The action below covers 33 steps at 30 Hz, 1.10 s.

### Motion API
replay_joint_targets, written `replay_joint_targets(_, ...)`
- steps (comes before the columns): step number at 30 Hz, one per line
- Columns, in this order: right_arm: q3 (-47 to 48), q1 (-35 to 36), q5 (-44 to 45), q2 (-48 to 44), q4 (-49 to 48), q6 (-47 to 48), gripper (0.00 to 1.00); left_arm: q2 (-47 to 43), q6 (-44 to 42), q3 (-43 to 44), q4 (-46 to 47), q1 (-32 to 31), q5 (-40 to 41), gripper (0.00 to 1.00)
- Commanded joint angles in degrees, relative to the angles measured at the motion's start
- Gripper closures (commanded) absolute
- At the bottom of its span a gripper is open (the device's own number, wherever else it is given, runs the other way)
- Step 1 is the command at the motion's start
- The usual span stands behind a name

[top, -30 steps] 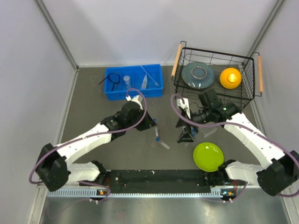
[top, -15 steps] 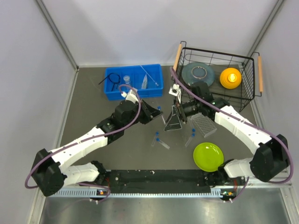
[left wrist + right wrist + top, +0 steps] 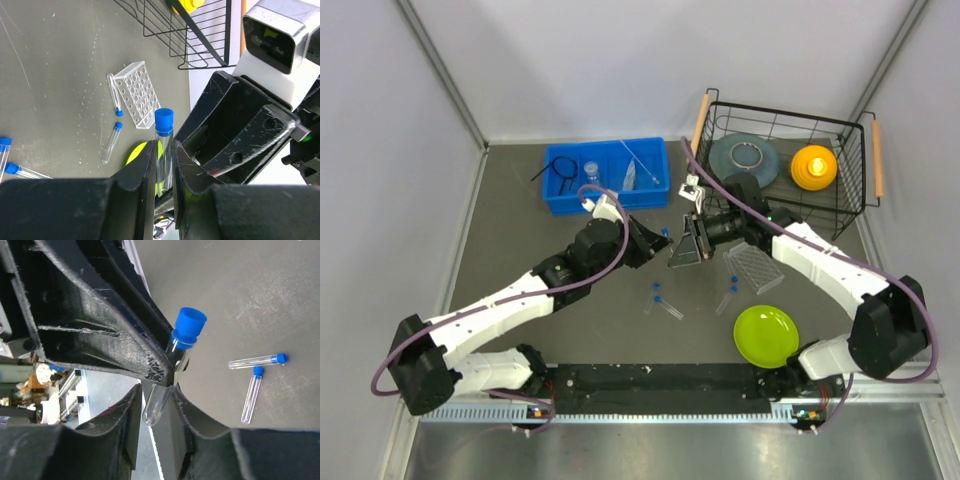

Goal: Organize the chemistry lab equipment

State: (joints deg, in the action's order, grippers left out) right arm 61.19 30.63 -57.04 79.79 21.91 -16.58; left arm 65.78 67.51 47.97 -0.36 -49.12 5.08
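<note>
Two tools now pinch one blue-capped tube (image 3: 163, 142) in the air above the table (image 3: 520, 240). The left tool (image 3: 162, 155) grips it just below the cap. The right tool (image 3: 156, 407), spread wide a second ago, has swung across and pressed together on its clear end. A handover looks underway, with the tube rack (image 3: 757, 266) lying nearby.

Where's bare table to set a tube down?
Bare: left of the blue bin and left arm, out to the wall. Crowded: centre, left gripper and right gripper on one tube, plus loose tubes, rack, green plate.
</note>
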Motion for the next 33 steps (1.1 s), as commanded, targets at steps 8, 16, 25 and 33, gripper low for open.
replay_joint_targets(8, 0.25, 0.66, 1.05, -2.7, -1.7, 2.95, 0.88, -1.97, -4.39, 2.66, -2.36, -0.97, 4.5, 0.75)
replay_joint_targets(16, -0.98, 0.66, 0.52, -5.7, 3.56, 16.18, 0.9, -8.82, -14.23, 1.08, -7.89, -0.71, 6.17, 0.26)
replay_joint_targets(25, -1.51, 3.9, 14.56, -9.2, 21.59, 49.32, 0.9, -18.14, -29.35, -2.07, -13.36, 4.2, -13.31, 0.01)
replay_joint_targets(33, -2.04, 8.74, 18.81, -10.27, 26.34, 58.76, 0.89, -11.3, -20.85, -8.06, 5.76, 6.5, -40.2, 0.04)
